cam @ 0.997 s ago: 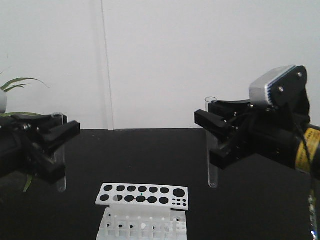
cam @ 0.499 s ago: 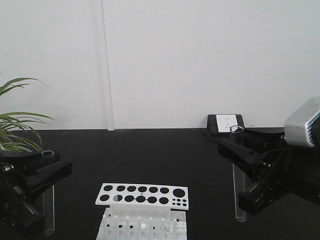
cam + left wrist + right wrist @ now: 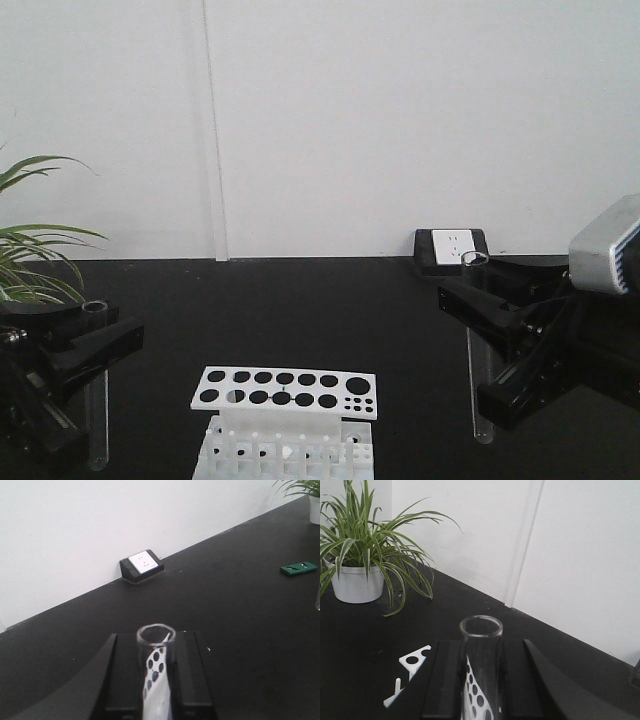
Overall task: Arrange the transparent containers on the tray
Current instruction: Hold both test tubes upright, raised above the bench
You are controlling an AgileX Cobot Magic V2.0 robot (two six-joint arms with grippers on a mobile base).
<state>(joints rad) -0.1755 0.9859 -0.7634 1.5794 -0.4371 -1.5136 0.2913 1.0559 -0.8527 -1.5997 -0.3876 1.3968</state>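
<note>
Each arm holds one clear glass test tube upright above the black table. My left gripper (image 3: 95, 345) is shut on the left tube (image 3: 96, 420), whose open rim pokes up between the black fingers (image 3: 189, 672) as the same tube (image 3: 156, 645) in the left wrist view. My right gripper (image 3: 478, 315) is shut on the right tube (image 3: 481, 400); in the right wrist view this tube (image 3: 481, 650) stands between the fingers (image 3: 445, 680). The yellow tray is out of view.
A white holed tube rack (image 3: 285, 420) stands at the front centre between the arms. A power socket box (image 3: 450, 247) sits at the wall. A potted plant (image 3: 30, 265) is at the left, and a green flat item (image 3: 298, 568) lies on the table.
Earlier both arms were higher and closer to the centre. They have since swung outward and lowered with their tubes, uncovering the socket box. Hardly anything moved in the last half second.
</note>
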